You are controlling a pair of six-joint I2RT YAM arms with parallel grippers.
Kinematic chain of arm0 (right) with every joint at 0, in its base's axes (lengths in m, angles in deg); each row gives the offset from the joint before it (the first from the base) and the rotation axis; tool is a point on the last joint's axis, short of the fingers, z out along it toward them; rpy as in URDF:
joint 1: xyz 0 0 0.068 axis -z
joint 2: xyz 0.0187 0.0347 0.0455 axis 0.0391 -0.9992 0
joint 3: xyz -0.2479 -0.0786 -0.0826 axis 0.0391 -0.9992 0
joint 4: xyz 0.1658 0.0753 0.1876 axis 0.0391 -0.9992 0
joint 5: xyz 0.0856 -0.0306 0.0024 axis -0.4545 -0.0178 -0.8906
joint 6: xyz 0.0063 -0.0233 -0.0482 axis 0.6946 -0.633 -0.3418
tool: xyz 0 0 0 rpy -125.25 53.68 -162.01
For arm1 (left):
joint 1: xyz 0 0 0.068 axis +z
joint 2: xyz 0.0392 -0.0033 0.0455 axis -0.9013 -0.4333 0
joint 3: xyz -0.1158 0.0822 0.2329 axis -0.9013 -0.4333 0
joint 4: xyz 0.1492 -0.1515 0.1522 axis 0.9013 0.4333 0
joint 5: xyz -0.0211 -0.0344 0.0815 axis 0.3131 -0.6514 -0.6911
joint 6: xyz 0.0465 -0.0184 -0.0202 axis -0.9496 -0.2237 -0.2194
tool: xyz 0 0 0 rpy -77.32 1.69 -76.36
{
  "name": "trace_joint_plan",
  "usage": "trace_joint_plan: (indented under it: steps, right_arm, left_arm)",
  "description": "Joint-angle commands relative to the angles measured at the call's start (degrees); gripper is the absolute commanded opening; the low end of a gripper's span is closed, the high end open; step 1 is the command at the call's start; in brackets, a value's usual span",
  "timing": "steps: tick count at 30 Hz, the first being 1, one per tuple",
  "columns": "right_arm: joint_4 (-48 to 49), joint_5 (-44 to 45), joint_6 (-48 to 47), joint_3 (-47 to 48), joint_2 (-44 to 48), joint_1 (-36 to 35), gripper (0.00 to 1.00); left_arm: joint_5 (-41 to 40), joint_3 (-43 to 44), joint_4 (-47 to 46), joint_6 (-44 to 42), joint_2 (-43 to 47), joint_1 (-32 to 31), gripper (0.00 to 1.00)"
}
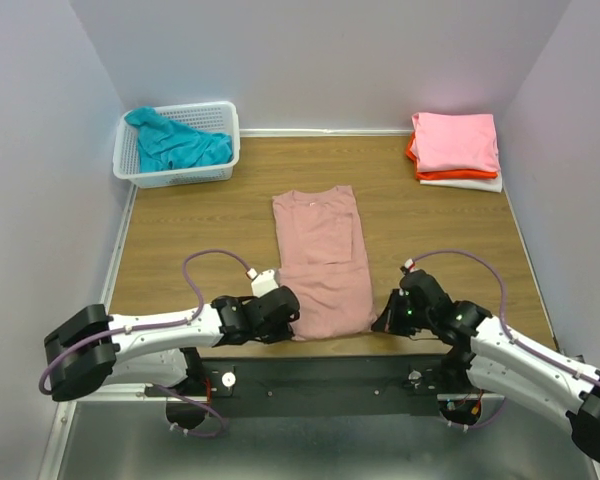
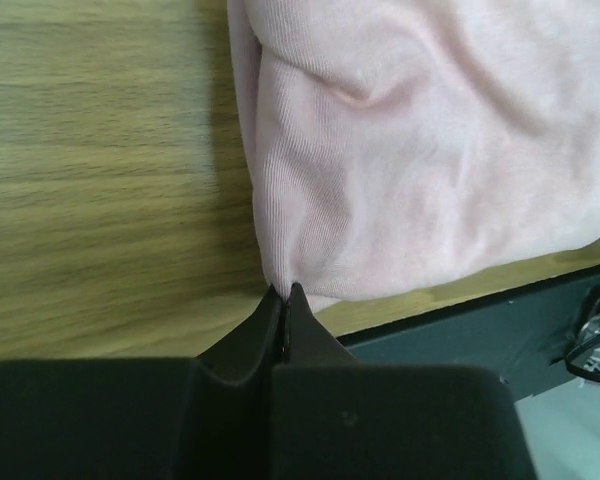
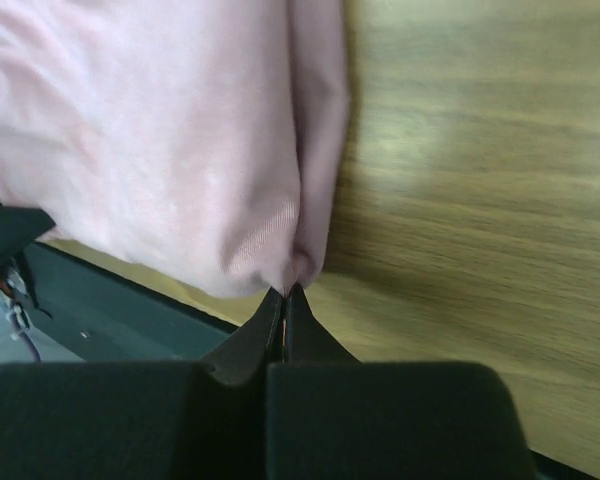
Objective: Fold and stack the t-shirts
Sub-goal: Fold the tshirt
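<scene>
Two near corners of dusty-pink t-shirt [image 1: 320, 255] — tight in closed left claw [image 2: 283, 291] and right claw [image 3: 284, 292].

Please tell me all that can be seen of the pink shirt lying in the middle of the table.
The dusty-pink shirt is soft, fine-knit cloth, plain on the side shown. It lies folded into a long narrow strip on the wooden table, collar at the far end, hem at the near edge. The left claw and the right claw each pinch one near corner, jaws closed.
</scene>
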Motion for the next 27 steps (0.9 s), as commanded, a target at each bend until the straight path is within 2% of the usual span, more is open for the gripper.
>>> trace_joint_plan:
  steps: [1, 10, 16, 21, 27]
  right_arm:
    - [-1.35, 5.52, -2.0, 6.65, 0.09, -0.32, 0.0]
    - [-1.62, 13.35, -5.25, 17.56, 0.18, -0.32, 0.0]
    - [-1.7, 16.87, -7.53, 24.06, -1.58, -0.32, 0.0]
    - [-1.71, 16.35, -9.29, 28.19, -1.23, -0.32, 0.0]
    - [-1.88, 11.69, -10.61, 31.36, -0.09, -0.32, 0.0]
  left_arm:
    - [-6.89, 3.47, 5.48, 0.55, 4.25, -0.38, 0.0]
    - [-14.63, 12.78, 10.58, -2.43, 8.47, 1.37, 0.0]
    - [-13.76, 16.13, 9.44, -9.29, 10.85, 7.52, 0.0]
    - [-13.41, 19.73, 10.05, -12.46, 12.69, 8.93, 0.0]
    - [-10.33, 20.79, 9.62, -14.75, 15.5, 9.02, 0.0]
